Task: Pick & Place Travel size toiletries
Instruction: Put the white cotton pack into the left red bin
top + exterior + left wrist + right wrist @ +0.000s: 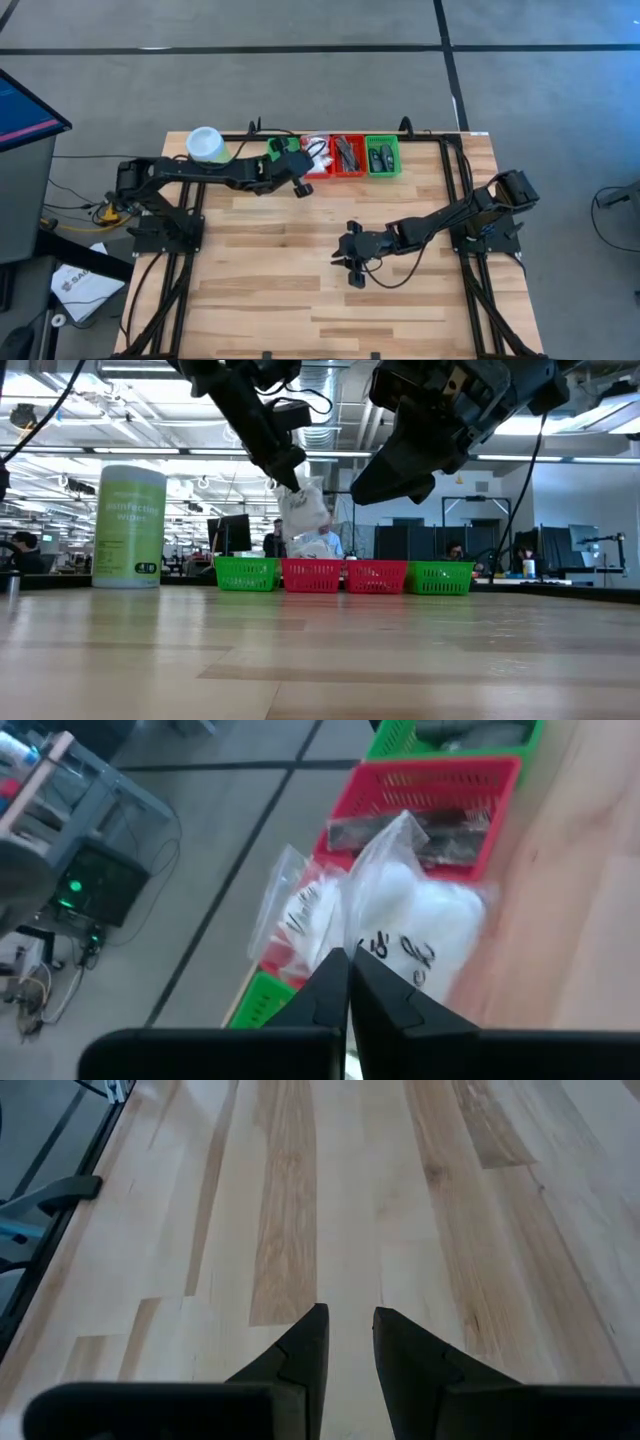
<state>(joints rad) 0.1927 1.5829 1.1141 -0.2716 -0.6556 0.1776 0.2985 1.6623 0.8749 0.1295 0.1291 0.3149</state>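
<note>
High: left gripper over the red tray at 12 o'clock; its load is in view.
Low: white packet hangs above the trays.
Left wrist: fingers pinch the packet's top edge.
Right wrist: right gripper slightly parted, empty.

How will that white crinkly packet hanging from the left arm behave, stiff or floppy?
Probably floppy: the white packet dangles below the left end effector, pinched by one edge. It looks puffy and light, since its clear film crumples loosely. It may swing or slip when released over the red tray.
</note>
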